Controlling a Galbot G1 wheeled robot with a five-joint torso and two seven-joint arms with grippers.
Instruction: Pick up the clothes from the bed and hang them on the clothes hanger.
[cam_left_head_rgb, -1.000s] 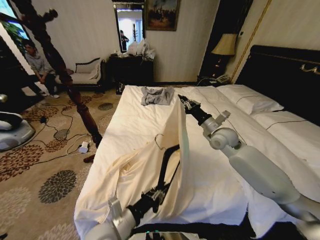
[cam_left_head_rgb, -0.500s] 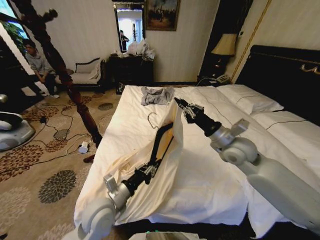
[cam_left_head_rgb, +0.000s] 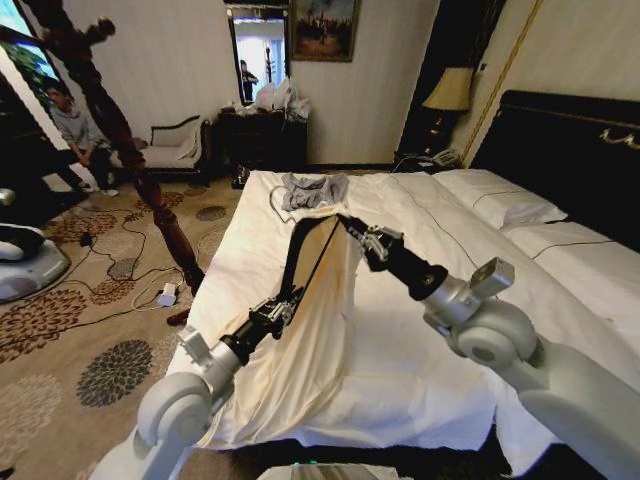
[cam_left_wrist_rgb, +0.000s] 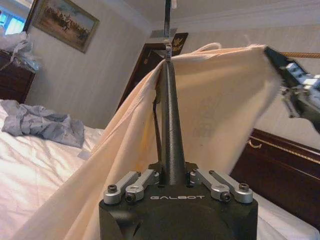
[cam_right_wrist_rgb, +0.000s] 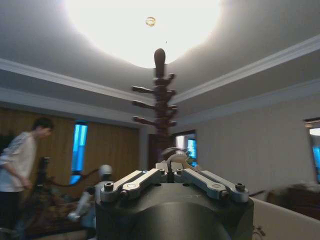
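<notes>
Head view: left gripper (cam_left_head_rgb: 283, 303) jaws clenched on the black hanger (cam_left_head_rgb: 300, 250), raised over the bed (cam_left_head_rgb: 420, 350); right gripper (cam_left_head_rgb: 347, 224) jaws pinch the cream shirt (cam_left_head_rgb: 300, 360), draped from the hanger down onto the bed.

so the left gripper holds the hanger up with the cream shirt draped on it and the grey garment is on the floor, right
Not quite. The grey garment lies on the bed, near its far end, as the head view shows. The rest stands: the left gripper holds the hanger up with the cream shirt draped on it.
</notes>
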